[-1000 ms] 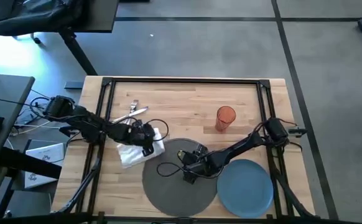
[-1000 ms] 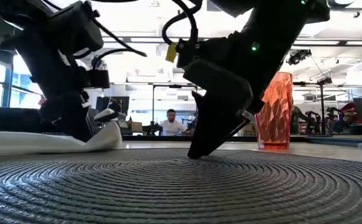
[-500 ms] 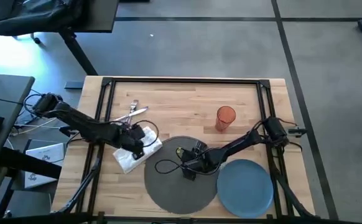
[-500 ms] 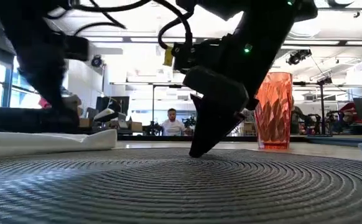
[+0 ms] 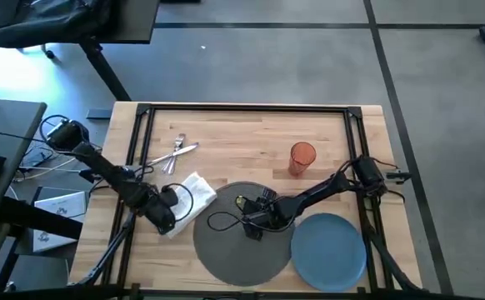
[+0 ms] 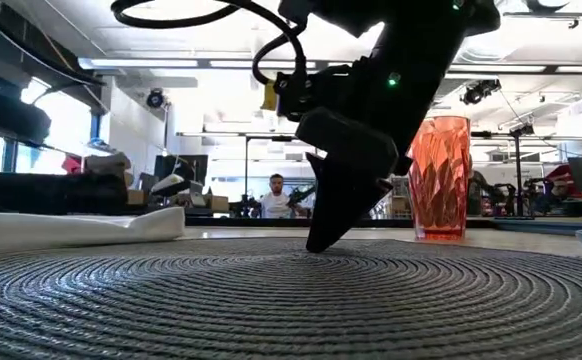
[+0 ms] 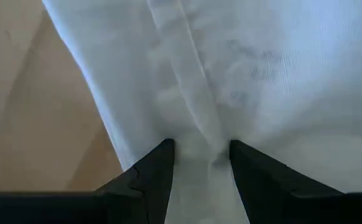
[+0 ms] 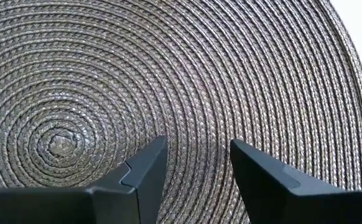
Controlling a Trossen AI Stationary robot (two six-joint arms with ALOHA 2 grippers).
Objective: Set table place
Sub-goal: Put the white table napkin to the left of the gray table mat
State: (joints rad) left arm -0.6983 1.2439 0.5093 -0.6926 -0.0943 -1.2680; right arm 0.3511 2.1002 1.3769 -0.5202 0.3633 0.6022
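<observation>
Placemat (image 8: 168, 74) under parted, empty right claw (image 8: 193, 163)

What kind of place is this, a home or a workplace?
Probably a robotics lab or open office, not a home. The wooden table stands on a grey tiled floor. Behind it, the low view shows long ceiling lights and a person sitting at a desk.

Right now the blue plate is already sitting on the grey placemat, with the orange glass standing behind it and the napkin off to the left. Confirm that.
Not quite. The blue plate is not on the grey placemat; the high view shows it lying on the table beside the mat's right edge. The rest holds: the orange glass stands behind, and the napkin lies to the left.
</observation>
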